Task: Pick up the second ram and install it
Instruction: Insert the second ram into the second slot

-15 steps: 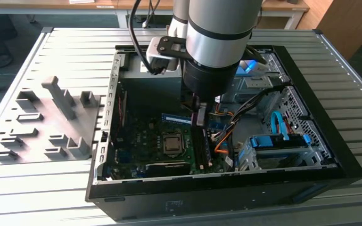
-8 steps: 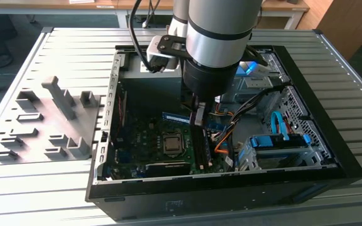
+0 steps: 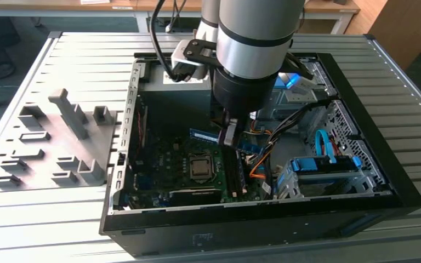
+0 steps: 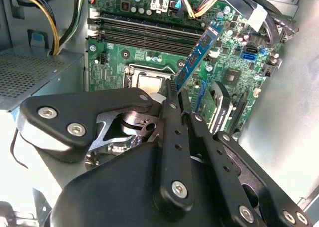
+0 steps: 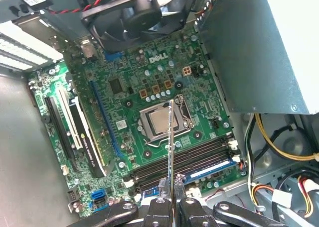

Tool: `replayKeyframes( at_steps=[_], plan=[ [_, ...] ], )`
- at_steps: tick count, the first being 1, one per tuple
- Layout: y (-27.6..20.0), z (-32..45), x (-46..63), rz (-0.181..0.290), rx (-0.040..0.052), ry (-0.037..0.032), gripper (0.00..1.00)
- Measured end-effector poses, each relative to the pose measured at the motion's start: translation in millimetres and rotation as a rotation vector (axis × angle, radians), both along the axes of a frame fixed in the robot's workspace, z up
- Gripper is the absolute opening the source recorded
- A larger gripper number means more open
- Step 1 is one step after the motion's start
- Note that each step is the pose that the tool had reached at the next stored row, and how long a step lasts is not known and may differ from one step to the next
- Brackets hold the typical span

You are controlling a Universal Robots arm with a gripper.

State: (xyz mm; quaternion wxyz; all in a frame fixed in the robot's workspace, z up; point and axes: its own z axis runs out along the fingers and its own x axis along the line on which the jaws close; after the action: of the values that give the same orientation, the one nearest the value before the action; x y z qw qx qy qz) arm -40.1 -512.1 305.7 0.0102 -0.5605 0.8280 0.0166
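Gripper (image 4: 175, 90): jaws clamped on second ram (image 4: 200, 52). Stick held in air above motherboard (image 5: 149, 77), near CPU socket (image 5: 162, 121), clear of memory slots (image 5: 192, 161). Other stick (image 5: 212, 168) seated. Computer case (image 3: 127, 126) walls enclose workspace.

open computer case (image 3: 195, 238) on slatted table (image 3: 42, 230); grey fixture (image 3: 57, 142) beside it; motherboard (image 5: 149, 72) with bare CPU (image 5: 158, 121); black fan (image 5: 129, 10)

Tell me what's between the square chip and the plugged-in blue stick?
Empty black slots, in the first wrist view; the tool's second ram crosses in front.
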Motion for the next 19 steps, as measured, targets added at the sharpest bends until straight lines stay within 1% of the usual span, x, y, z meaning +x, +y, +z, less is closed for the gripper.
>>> replayKeyframes(
  at_steps=[19],
  plan=[
    [0.0, -0.1, 0.0, -0.124, 0.0001, 0.0000, 0.14]
  ],
)
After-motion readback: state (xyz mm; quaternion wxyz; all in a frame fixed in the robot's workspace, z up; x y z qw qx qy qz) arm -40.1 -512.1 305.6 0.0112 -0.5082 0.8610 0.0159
